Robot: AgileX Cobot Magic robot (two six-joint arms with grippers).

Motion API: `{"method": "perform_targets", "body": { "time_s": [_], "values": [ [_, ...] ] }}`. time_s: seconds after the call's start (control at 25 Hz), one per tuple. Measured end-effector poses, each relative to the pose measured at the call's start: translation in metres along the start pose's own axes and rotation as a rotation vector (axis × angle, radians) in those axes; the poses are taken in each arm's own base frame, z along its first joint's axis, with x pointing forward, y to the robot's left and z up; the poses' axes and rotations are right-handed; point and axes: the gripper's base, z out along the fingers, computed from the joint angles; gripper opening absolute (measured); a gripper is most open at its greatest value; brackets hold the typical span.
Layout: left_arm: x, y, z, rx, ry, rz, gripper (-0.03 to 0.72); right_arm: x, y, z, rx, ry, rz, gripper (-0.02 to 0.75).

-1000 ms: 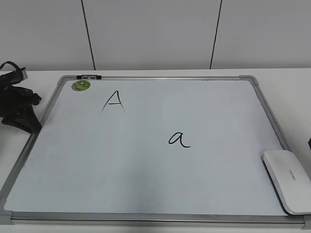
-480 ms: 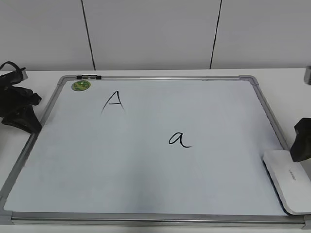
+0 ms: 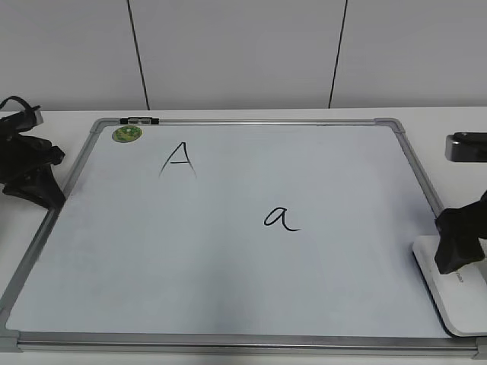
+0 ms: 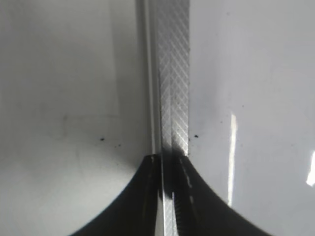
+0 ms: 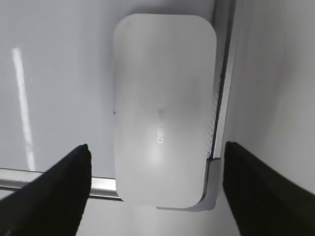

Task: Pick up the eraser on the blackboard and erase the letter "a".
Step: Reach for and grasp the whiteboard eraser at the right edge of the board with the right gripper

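The white eraser [image 3: 453,295] lies on the front right corner of the blackboard [image 3: 228,266], and it fills the right wrist view [image 5: 162,108]. The lowercase letter "a" [image 3: 281,218] is written in black near the board's middle. My right gripper [image 5: 156,169] is open, above the eraser, with a finger on each side of it; in the exterior view it hangs at the right edge [image 3: 456,243]. My left gripper [image 4: 168,167] is shut and rests at the board's left frame rail [image 4: 172,73], and it shows in the exterior view [image 3: 30,179].
A capital "A" [image 3: 179,159] is written at the upper left of the board. A round green magnet [image 3: 126,134] and a black clip [image 3: 139,120] sit at the top left frame. A white wall rises behind the table.
My right arm has come into the exterior view from the right and moved left over the eraser. The left arm, the eraser and the letters have not moved.
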Motion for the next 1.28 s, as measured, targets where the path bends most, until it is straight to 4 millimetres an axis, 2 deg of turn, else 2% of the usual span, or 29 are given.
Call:
{"method": "perform_targets", "body": {
  "time_s": [0.44, 0.96, 1.16, 1.28],
  "values": [
    [0.000, 0.000, 0.000, 0.000, 0.000, 0.000, 0.059, -0.008, -0.002, 0.032, 0.003, 0.054, 0.011, 0.627],
    [0.000, 0.000, 0.000, 0.001, -0.001, -0.001, 0.060, -0.012, -0.003, 0.054, 0.003, 0.084, 0.022, 0.624],
    [0.000, 0.000, 0.000, 0.001, -0.001, -0.001, 0.059, -0.012, -0.003, 0.054, 0.004, 0.083, 0.022, 0.554],
    [0.000, 0.000, 0.000, 0.001, -0.001, -0.001, 0.060, -0.012, -0.003, 0.054, 0.004, 0.083, 0.021, 0.543]
  ]
}}
